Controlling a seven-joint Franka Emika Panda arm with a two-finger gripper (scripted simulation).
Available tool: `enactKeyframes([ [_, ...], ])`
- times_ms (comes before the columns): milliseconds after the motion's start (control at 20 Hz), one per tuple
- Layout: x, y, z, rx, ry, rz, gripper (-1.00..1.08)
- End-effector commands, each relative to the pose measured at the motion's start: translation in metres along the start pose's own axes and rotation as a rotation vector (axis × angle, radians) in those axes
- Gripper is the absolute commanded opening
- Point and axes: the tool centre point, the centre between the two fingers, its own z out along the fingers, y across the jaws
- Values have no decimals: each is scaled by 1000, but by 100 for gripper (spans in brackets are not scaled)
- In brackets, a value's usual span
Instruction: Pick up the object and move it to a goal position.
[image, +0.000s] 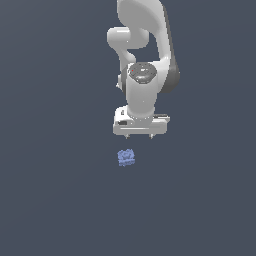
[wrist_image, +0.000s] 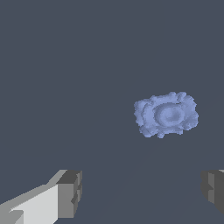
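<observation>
In the exterior view, the white gripper (image: 139, 136) is hanging above the dark floor (image: 55, 200), the periwinkle object (image: 126, 157) lying apart below it. In the wrist view, the 2 fingers (wrist_image: 70, 194) are standing wide apart, nothing between them, the object (wrist_image: 166, 115) sitting beyond them.

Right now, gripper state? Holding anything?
Gripper: open, holding nothing. In the wrist view the fingers stand wide apart, and the blue lump lies apart from them, not between them.
</observation>
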Motion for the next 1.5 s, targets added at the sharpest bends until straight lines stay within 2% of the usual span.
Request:
enactKeyframes([
  [0,1,1,2,0,0,36,100],
  [350,6,7,8,1,0,191,100],
  [1450,26,34,35,-9,13,837,100],
])
